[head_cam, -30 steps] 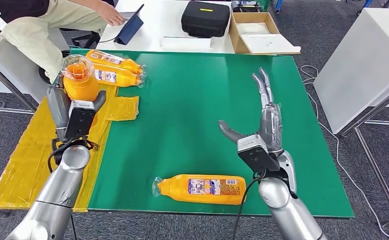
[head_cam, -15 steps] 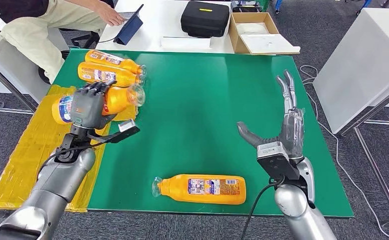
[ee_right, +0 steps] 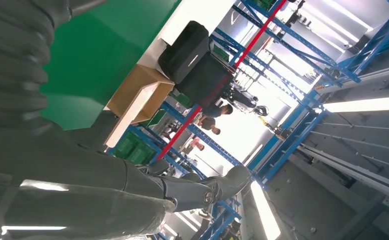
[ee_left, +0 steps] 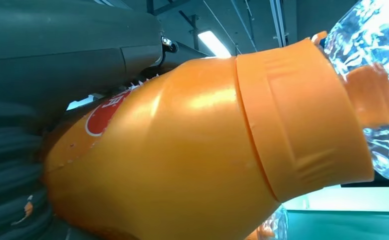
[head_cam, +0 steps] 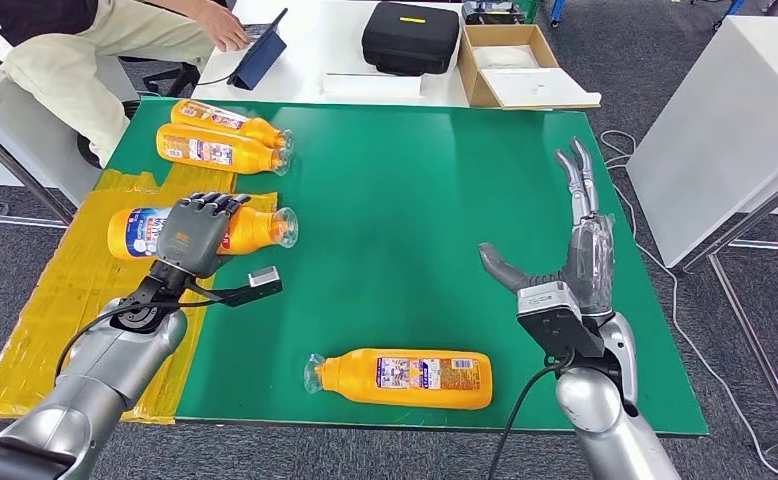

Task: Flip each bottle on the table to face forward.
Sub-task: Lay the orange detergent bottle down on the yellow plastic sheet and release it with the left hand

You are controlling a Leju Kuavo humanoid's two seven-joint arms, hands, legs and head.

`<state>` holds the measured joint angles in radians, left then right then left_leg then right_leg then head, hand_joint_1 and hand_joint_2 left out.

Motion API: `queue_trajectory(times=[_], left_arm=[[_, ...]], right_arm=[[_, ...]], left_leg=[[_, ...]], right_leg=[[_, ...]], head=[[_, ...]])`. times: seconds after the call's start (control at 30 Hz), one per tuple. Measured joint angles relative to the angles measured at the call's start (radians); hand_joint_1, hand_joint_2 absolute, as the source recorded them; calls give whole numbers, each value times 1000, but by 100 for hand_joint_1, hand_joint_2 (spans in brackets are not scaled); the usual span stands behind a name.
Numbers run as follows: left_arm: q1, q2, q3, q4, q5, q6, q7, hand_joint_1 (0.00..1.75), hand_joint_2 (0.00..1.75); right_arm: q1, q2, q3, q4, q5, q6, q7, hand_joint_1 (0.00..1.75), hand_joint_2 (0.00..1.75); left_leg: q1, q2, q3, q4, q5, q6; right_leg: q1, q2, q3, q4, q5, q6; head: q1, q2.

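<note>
On the green table's (head_cam: 395,200) left edge, the left hand (head_cam: 193,235) clamps its fingers over a bottle (head_cam: 250,229) lying sideways; two more bottles (head_cam: 220,139) lie beyond, another (head_cam: 405,377) near. The right hand (head_cam: 565,255) hovers, fingers apart.

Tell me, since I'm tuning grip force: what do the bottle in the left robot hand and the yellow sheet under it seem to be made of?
The bottle looks like smooth, glossy orange plastic with a clear crinkled plastic wrap at the neck; highlights glint on it in the left wrist view. The left robot hand grips it. The yellow sheet seems thin plastic film, wrinkled and shiny.
</note>
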<state>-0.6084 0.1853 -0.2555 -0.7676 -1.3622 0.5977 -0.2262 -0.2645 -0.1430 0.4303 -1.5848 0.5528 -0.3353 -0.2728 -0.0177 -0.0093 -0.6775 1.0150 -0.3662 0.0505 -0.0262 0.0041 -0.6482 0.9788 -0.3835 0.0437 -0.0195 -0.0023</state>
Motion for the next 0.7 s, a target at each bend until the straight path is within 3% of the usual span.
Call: queue_trajectory(times=[0.27, 0.3, 0.4, 0.43, 0.57, 0.7], left_arm=[[-7, 7, -21, 21, -49, -45, 2, 175, 175], [-7, 9, -28, 27, -65, -57, 5, 166, 175], [-8, 14, -46, 54, -100, -83, 25, 35, 175], [-9, 15, -49, 67, -108, -93, 35, 0, 175], [-17, 18, -57, 135, -126, -139, 82, 0, 175], [-23, 18, -61, 189, -123, -156, 95, 0, 175]], right_arm=[[-3, -2, 0, -1, 1, 12, 2, 0, 175], [-5, -3, 0, -1, 1, 18, 4, 0, 175], [-13, -6, 0, -1, 2, 34, 9, 0, 175], [-15, -7, 1, -1, 3, 40, 10, 0, 175], [-27, -9, 5, -1, 13, 67, 19, 0, 175], [-33, -9, 24, 1, -31, 160, 25, 0, 175]], left_leg=[[0, 0, 0, 0, 0, 0], [0, 0, 0, 0, 0, 0], [0, 0, 0, 0, 0, 0], [0, 0, 0, 0, 0, 0], [0, 0, 0, 0, 0, 0], [0, 0, 0, 0, 0, 0]], right_leg=[[0, 0, 0, 0, 0, 0], [0, 0, 0, 0, 0, 0], [0, 0, 0, 0, 0, 0], [0, 0, 0, 0, 0, 0], [0, 0, 0, 0, 0, 0], [0, 0, 1, 0, 0, 0]], head=[[0, 0], [0, 0], [0, 0], [0, 0], [0, 0], [0, 0]])
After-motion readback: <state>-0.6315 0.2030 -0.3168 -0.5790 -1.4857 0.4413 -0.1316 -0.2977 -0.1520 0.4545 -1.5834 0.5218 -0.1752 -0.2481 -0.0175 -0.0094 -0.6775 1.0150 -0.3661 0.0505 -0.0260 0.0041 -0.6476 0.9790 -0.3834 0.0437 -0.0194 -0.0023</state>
